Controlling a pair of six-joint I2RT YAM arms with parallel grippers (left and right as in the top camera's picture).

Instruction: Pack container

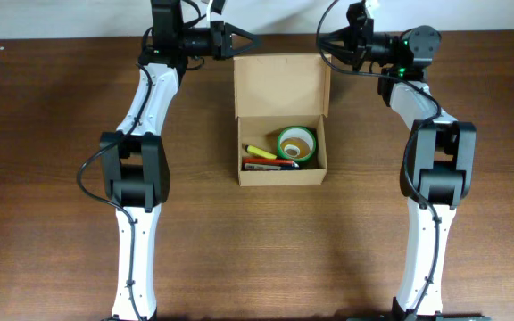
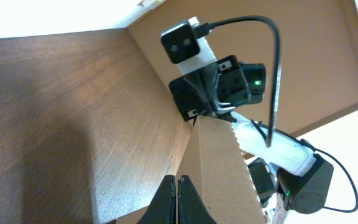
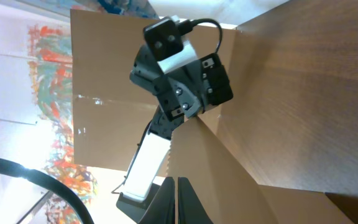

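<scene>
The cardboard box (image 1: 281, 175) sits mid-table holding a tape roll (image 1: 296, 143) and markers (image 1: 266, 160), its flap (image 1: 279, 85) laid back to the far side, where the left gripper (image 1: 255, 41) and right gripper (image 1: 321, 40), both pinched shut on nothing, flank its corners, probably to tip it closed.

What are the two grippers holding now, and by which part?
Nothing, it seems: the left gripper and the right gripper are shut and empty, near the far corners of the container's open lid.
</scene>
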